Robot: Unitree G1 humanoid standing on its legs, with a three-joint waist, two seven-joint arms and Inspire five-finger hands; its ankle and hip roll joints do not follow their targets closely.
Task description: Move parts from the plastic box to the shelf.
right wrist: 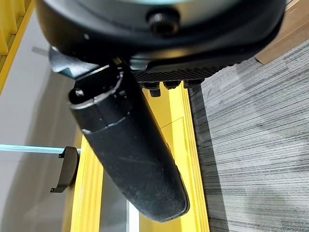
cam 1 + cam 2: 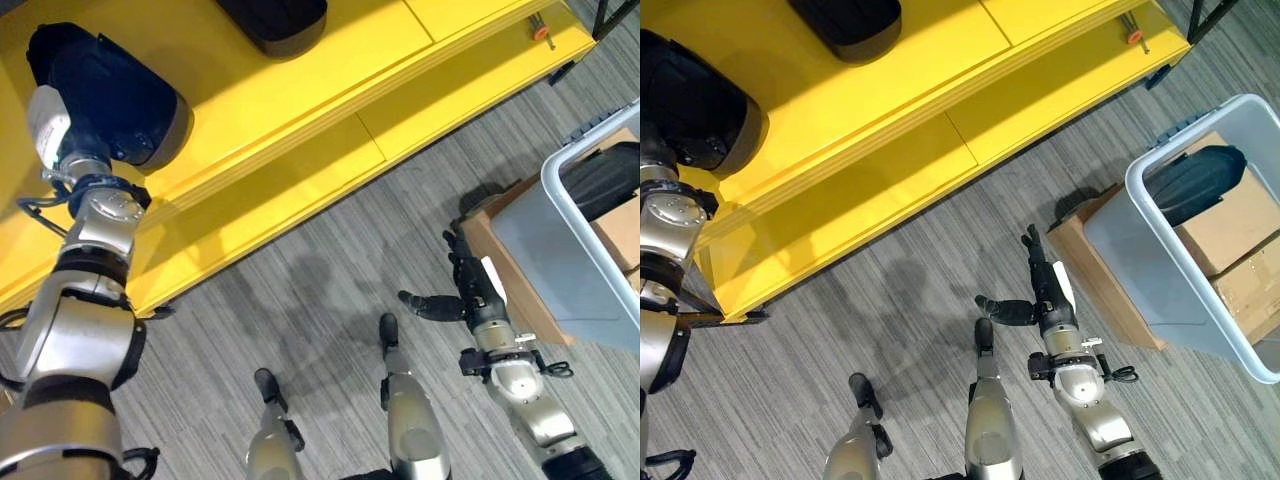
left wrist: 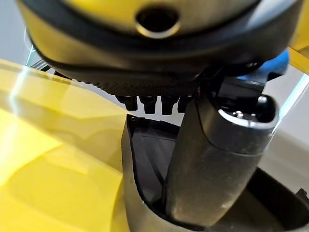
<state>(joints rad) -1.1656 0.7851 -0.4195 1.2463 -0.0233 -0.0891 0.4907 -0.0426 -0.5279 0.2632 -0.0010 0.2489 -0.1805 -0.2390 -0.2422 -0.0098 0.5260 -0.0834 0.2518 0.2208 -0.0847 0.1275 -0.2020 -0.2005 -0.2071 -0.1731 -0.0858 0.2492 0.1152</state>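
A big black part rests on the yellow shelf at the end of my left arm, under the open hand. In the left wrist view my left hand's thumb lies in the part's hollow, next to its grey rim. A second black part sits further back on the shelf. The pale plastic box at the right holds one more black part beside cardboard cartons. My right hand hangs low over the carpet near the box, fingers straight, holding nothing.
A flat cardboard box lies under the plastic box's near side. A small orange-tipped tool lies at the shelf's far right end. Grey carpet spreads between the shelf and the box.
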